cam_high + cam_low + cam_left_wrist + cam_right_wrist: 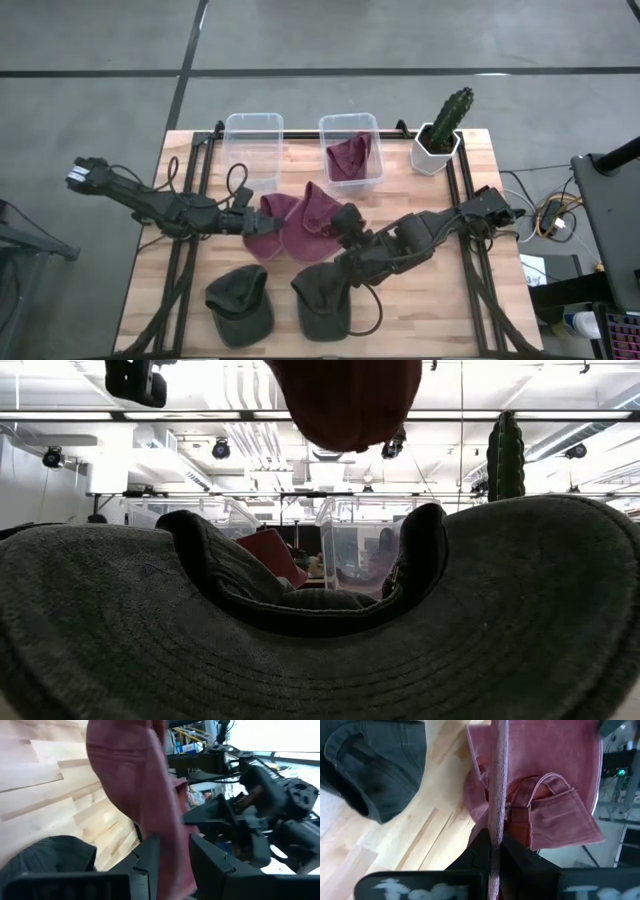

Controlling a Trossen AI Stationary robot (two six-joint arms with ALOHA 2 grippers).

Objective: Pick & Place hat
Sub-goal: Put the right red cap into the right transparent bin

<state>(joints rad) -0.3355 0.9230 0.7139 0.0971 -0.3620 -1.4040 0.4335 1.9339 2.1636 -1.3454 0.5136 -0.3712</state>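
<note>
A maroon hat is reached from both sides at mid-table — left gripper still part open around it, right gripper clamped on an edge — apparently so it can be lifted together toward the bins.

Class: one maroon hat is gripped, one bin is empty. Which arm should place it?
Left, probably. The left hand has its open fingers around a maroon hat right below the empty bin; the right hand grips the same hat by its other side.

Both arms reach inward, left end effector still part open and right end effector clamped
</note>
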